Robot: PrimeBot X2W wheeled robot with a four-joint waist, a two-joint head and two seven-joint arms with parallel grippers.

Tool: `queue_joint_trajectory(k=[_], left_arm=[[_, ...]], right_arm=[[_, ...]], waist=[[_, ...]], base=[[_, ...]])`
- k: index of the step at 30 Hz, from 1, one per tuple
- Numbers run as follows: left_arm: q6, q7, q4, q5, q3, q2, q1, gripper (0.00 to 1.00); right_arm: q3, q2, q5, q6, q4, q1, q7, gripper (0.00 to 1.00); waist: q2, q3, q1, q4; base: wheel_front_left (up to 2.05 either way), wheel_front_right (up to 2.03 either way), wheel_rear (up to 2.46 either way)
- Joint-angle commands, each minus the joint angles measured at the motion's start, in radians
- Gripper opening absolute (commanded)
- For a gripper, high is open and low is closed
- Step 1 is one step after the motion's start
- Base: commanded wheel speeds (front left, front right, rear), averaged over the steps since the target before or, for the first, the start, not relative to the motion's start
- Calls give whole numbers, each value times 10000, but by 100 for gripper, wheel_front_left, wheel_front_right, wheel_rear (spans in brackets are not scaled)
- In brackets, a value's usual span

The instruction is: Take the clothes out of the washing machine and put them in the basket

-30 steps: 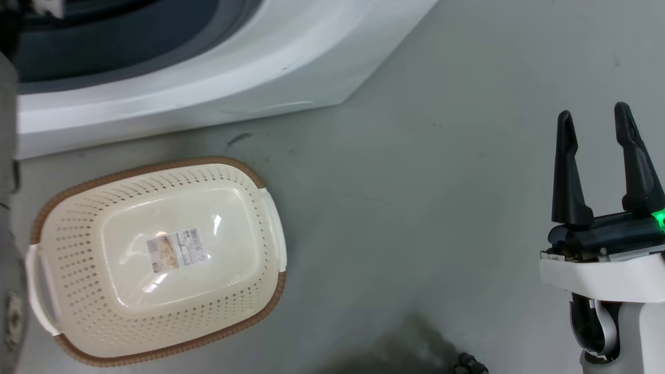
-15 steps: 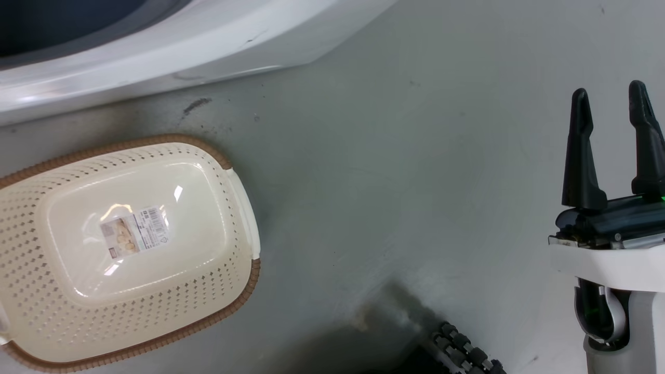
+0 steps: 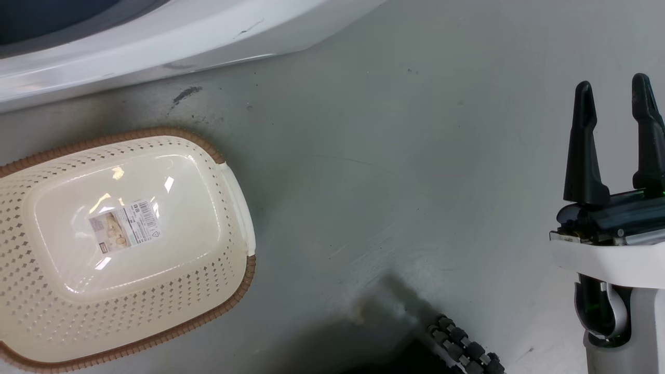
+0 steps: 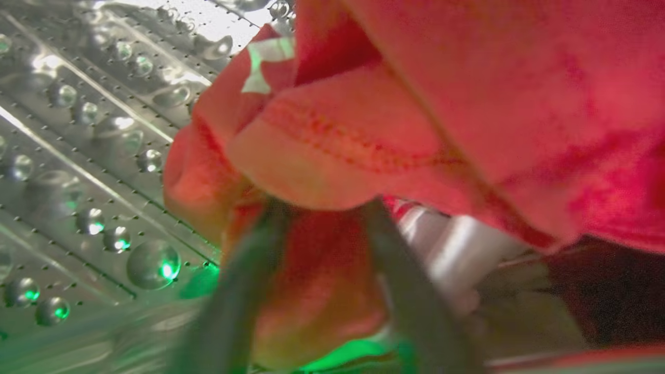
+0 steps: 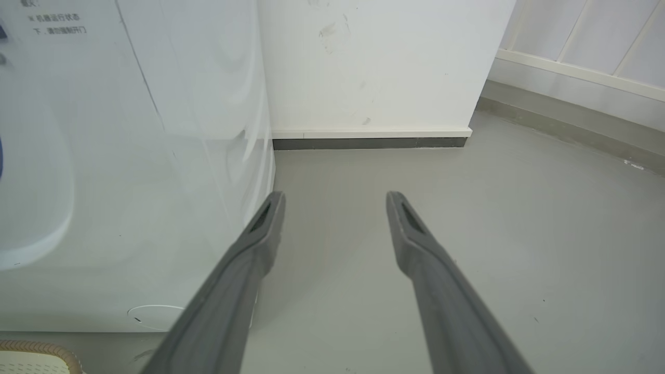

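Bright red clothes [image 4: 467,104] hang bunched inside the washing machine's perforated steel drum [image 4: 78,130]. My left gripper [image 4: 324,208] is closing on a fold of this fabric, its blurred fingers on either side of the bunch. The white washing machine [image 3: 156,47] runs across the top left of the head view, and its side [image 5: 130,182] shows in the right wrist view. On the floor before it stands the cream basket [image 3: 236,208] with a brown rim and nothing inside; its corner [image 5: 31,358] shows too. My right gripper [image 3: 613,83] is open over bare floor, seen also as gripper [image 5: 335,195].
Grey floor spreads between the basket and my right arm. A black roller wheel [image 3: 462,348] of my base pokes in at the bottom. A white wall [image 5: 363,67] with a dark skirting stands behind the machine.
The head camera has moved: basket and machine have slid left and up in its picture, and the roller wheel has come into view. My right gripper stays open.
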Motion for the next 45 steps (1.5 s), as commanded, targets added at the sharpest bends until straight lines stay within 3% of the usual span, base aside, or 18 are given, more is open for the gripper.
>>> queue_joint_trajectory(k=[1, 9, 32, 42, 45], left_arm=[[0, -56, -23, -106, -89, 71, 179, 0], [-1, -964, -290, -598, -461, 139, 355, 0], [-1, -5899, -662, -2134, -1244, -1200, 4346, 0], [172, -6735, -1418, -2239, -1234, -1541, 5743, 0], [357, -6777, -2224, -2214, -1098, -1538, 6219, 0]], right_arm=[[10, 16, -22, -7, 12, -135, -21, 100], [-5, 16, -175, -7, 65, -78, -21, 100], [55, 11, -1437, -7, 653, 1118, -21, 100], [23, 11, -1802, -7, 771, 1692, -21, 100], [-2, 11, -1901, -7, 806, 1880, -21, 100]], waist=[[0, -31, -1, 12], [0, -392, -1, 155], [0, -3982, -1, 1631], [0, -5157, -1, 2152], [0, -5510, -1, 2332]], base=[[0, 0, 0], [0, 0, 0], [0, 0, 0], [0, 0, 0], [0, 0, 0]])
